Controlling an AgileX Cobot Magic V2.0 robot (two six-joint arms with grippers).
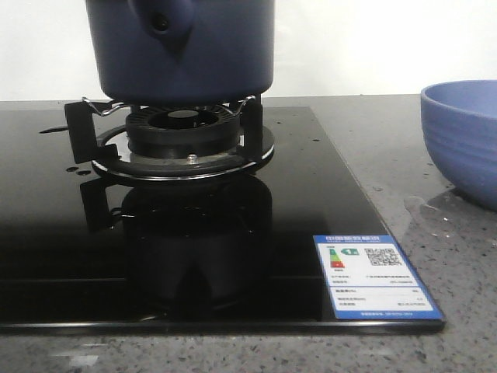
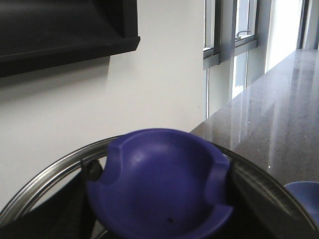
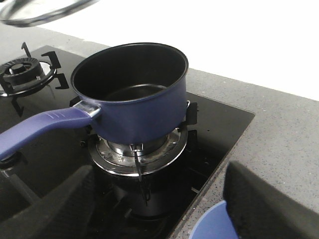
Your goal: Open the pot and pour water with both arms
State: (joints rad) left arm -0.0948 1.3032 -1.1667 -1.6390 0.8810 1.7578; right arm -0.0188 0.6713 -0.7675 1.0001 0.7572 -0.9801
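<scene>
Navy pot [image 3: 132, 94] stands uncovered; left pincer pinches the lid [image 2: 159, 184], so the spread right pincer [image 3: 159, 219] should clamp the handle [image 3: 42, 127] squarely.

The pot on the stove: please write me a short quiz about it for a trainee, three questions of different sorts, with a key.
1. True or false: the lid is closed on the pot.
2. What does the pot stand on? A. the burner B. a wooden board C. a tray
3. In the front view, what stands on the counter to the right of the black hob?

Key: 1. False, the pot is open and the lid is lifted off. 2. A. 3. The blue bowl.
</scene>
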